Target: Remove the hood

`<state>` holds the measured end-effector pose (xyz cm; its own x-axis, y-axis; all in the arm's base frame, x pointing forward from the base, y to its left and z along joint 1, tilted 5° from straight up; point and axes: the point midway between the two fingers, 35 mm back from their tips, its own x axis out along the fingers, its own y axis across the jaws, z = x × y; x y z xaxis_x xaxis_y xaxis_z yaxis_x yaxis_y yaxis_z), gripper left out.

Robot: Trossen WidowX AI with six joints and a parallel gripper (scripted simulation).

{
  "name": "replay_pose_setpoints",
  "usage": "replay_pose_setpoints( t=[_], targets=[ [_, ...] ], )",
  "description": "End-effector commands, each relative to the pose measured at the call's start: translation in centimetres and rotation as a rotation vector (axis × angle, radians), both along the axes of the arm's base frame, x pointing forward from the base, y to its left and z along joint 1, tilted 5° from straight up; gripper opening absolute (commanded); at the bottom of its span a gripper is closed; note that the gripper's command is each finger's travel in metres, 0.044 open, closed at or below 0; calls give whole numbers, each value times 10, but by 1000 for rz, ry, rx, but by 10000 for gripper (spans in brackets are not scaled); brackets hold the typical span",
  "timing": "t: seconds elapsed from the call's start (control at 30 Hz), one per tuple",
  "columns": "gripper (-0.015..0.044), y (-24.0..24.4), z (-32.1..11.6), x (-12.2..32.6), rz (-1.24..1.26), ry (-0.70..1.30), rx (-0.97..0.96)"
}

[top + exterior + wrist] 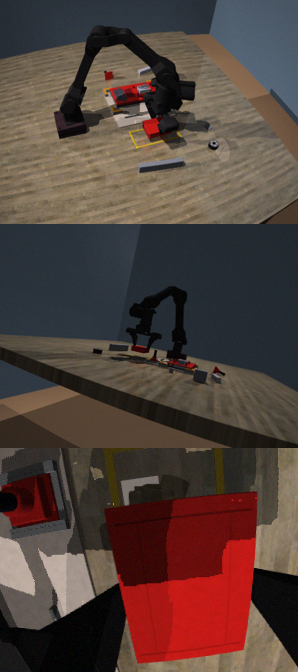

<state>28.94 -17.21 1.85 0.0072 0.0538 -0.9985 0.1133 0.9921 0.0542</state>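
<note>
The red hood [150, 128] [139, 349] [192, 615] is a flat, boxy piece. My gripper [159, 122] [141, 348] [184, 583] is shut on it, with one finger at each side. The exterior view shows the hood a little above the table. In the top view it overlaps the upper part of the yellow marked outline [133, 140] [219, 473]; in the wrist view the outline shows beyond the hood's far edge. The near finger hides part of the hood in the top view. The red toy car [129, 98] [190, 364] sits behind, partly hidden by the arm.
One grey bar [161, 165] [118, 347] lies in front of the outline, another [144, 70] behind the car. A black wheel [213, 144] [97, 351] lies to the right. A red part with a black post [154, 358] stands between hood and car.
</note>
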Motion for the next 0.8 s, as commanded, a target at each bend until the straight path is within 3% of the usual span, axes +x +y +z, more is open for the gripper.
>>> replay_pose_setpoints(
  t=[0.0, 0.77],
  targets=[
    [0, 0, -4, -1, -3, 5, -1],
    [0, 1, -14, -2, -3, 5, -1]
  ],
)
